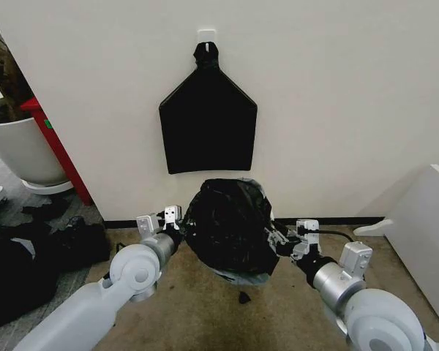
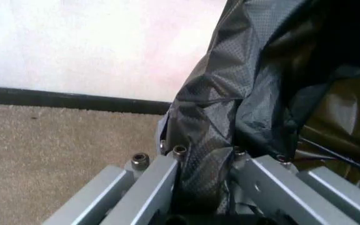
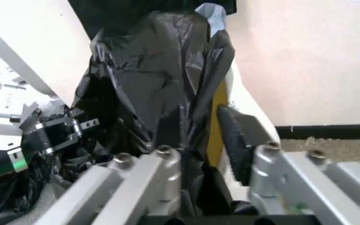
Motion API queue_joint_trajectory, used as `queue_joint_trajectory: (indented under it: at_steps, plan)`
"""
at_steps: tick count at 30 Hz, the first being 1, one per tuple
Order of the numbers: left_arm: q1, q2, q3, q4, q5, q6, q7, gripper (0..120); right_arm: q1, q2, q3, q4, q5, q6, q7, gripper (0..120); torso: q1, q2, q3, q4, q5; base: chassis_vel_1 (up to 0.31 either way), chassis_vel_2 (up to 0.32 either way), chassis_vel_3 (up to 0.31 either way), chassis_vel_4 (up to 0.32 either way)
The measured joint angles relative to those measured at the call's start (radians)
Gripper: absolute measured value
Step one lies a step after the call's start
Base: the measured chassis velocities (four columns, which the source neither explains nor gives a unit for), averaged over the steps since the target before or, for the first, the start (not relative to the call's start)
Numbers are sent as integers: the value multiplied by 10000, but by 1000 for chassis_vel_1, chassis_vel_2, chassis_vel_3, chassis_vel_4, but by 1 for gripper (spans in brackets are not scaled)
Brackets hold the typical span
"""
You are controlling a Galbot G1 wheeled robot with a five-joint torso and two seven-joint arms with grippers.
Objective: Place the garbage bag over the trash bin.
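Observation:
The crinkled black garbage bag (image 1: 228,225) is draped over the trash bin, which stands on the carpet against the wall. Just a pale strip of the trash bin (image 1: 239,278) peeks out under the bag's lower edge. My left gripper (image 1: 171,219) is at the bag's left side. In the left wrist view a fold of the garbage bag (image 2: 230,108) runs down between the fingers of my left gripper (image 2: 205,161), which is shut on it. My right gripper (image 1: 285,239) is at the bag's right side. In the right wrist view my right gripper (image 3: 208,152) is closing on the garbage bag (image 3: 148,79) beside the bin's cream rim (image 3: 239,101).
A flat black bag bundle (image 1: 208,131) hangs from a wall hook above the bin. At the far left are a large white plant pot (image 1: 18,150), a red panel (image 1: 58,153) and dark clutter (image 1: 29,256). A white board (image 1: 424,227) leans at the right. A black scrap (image 1: 244,297) lies on the carpet.

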Motion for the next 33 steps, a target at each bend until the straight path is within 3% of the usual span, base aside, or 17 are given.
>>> queue_joint_trajectory:
  at_steps: [4, 22, 27, 33]
  plan:
    - [31, 13, -21, -32, -9, -7, 3, 0, -24, -8, 7, 0, -3, 6, 43, 0, 0, 0, 0, 0, 0, 0, 0, 0, 0]
    - [164, 47, -144, 83, -15, -109, 422, 0, -140, -183, 698, -428, 43, 401, 338, 0, 0, 0, 0, 0, 2, 0, 0, 0, 0]
    - [154, 56, -165, 143, 24, -190, 378, 0, -198, -120, 762, 251, 308, 193, 685, 0, 0, 0, 0, 0, -3, 0, 0, 0, 0]
    - [114, 36, -165, 189, 64, -201, 361, 0, -16, 31, 531, 628, 1888, -72, 1607, 22, 0, 0, 0, 0, 1, 0, 0, 0, 0]
